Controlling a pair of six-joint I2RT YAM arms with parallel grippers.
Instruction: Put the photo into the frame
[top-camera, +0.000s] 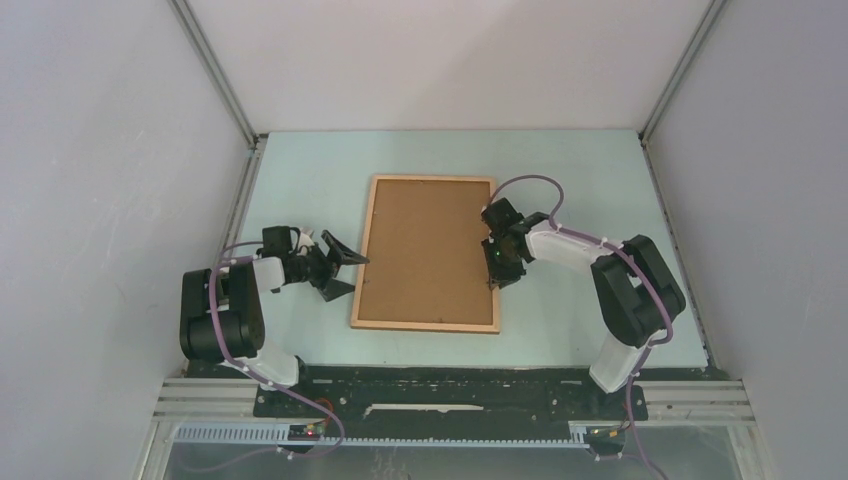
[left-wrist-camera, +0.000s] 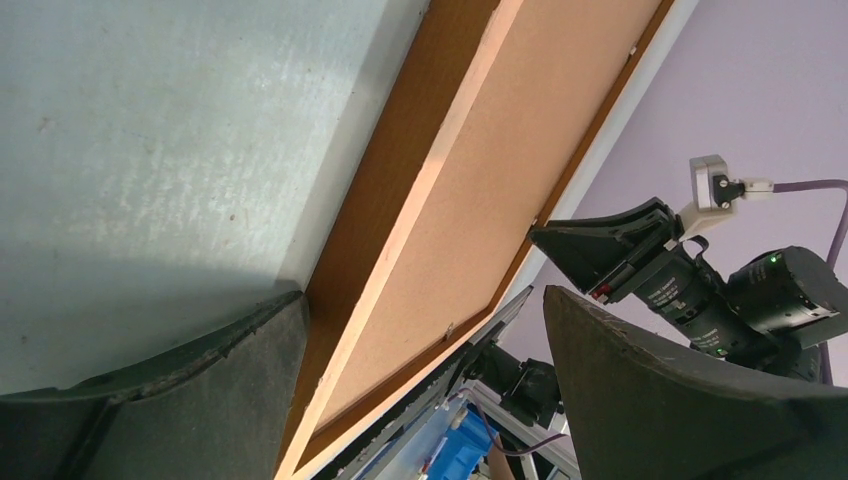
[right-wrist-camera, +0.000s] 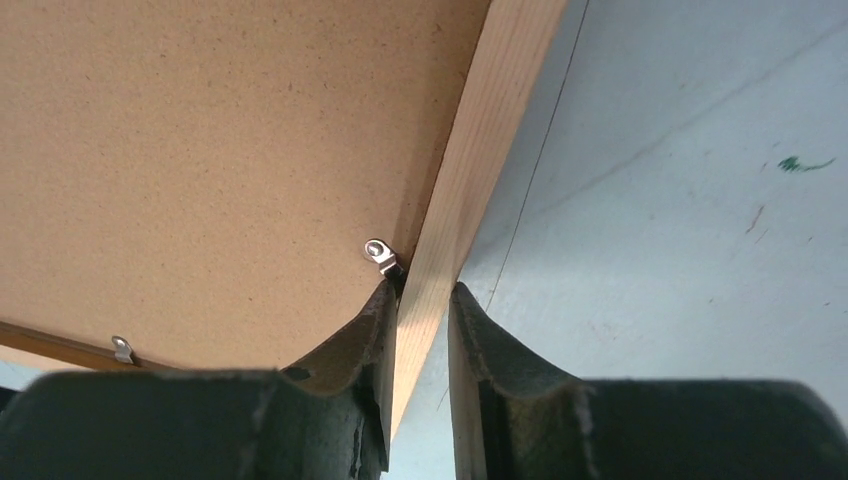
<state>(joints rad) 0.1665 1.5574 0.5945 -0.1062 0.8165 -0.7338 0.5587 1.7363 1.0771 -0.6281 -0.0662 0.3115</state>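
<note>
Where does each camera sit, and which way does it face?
Top external: fixed above and behind, looking down on the pale green table, both arms and the thin light-brown wooden frame.
Left wrist: on the left arm, looking across the table; the open left gripper flanks it.
Right wrist: on the right arm, looking down; the right gripper pinches the frame's rail.
Shared: all show the frame.

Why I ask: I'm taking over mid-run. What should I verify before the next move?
1. Right gripper holds frame: ok, shut on its right rail.
2. Left gripper free: ok, open beside the left rail, holding nothing.
3. Board out of frame: not ok, it sits inside.
4. Clip by the right gripper released: not ok, it still sits over the board.
5. Photo located: not ok, it shows in no view.
</note>
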